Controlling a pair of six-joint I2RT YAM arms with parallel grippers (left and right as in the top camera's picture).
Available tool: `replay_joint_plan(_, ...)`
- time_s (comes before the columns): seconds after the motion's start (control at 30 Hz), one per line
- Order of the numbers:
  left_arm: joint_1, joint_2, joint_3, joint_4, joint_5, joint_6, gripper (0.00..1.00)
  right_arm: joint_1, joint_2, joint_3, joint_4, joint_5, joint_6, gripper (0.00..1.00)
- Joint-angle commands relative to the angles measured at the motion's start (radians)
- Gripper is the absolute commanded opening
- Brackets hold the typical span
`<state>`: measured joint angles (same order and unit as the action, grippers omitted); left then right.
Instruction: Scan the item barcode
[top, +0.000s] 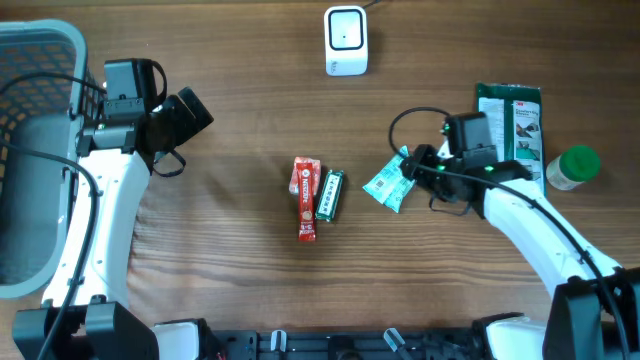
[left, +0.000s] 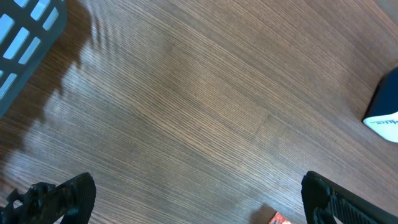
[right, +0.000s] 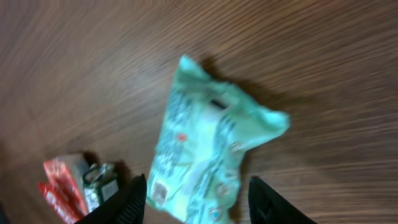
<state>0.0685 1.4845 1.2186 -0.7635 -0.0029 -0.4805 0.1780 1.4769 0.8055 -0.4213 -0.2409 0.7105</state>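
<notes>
Overhead, the mint packet (top: 389, 184) sits right of centre on the counter (top: 240, 120), the right gripper (top: 413, 166) hiding its edge. The right wrist view shows both fingers (right: 129, 202) straddling the packet's near end, contact unclear. The left gripper (left: 193, 196) gapes wide, holding nothing.

A wooden desk (top: 240, 90) fills the whole view, its brown grain running in long bands from left to right. No wall, floor or window shows beyond it. The light is even and soft; things on the desk cast short, faint shadows. At the desk's left edge a grey slatted basket (top: 30, 60) stands, and its shadow falls darkly across the grain beside it. The surface has a dull sheen.
</notes>
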Motion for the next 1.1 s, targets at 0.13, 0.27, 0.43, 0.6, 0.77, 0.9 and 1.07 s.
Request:
replay_joint_plan(0.13,0.004,-0.009,0.008,-0.001,-0.010,0.001,1.00,-0.013,0.061,-0.006,0.024,0.016,-0.004,0.52)
replay_joint_plan(0.27,0.004,-0.009,0.008,-0.001,-0.010,0.001,1.00,-0.013,0.120,-0.006,0.045,-0.008,-0.004,0.52)
replay_joint_plan(0.43,0.004,-0.009,0.008,-0.001,-0.010,0.001,1.00,-0.012,0.219,-0.006,0.089,-0.048,-0.002,0.52)
replay_joint_plan(0.6,0.004,-0.009,0.008,-0.001,-0.010,0.001,1.00,-0.012,0.301,-0.006,0.119,-0.052,-0.003,0.46)
replay_joint_plan(0.77,0.004,-0.009,0.008,-0.001,-0.010,0.001,1.00,-0.013,0.299,-0.006,0.135,-0.055,-0.006,0.25)
replay_joint_plan(0.9,0.004,-0.009,0.008,-0.001,-0.010,0.001,1.00,-0.013,0.294,-0.005,0.159,-0.120,-0.095,0.05)
replay_joint_plan(1.07,0.004,-0.009,0.008,-0.001,-0.010,0.001,1.00,-0.042,0.223,-0.005,0.178,-0.287,-0.240,0.03)
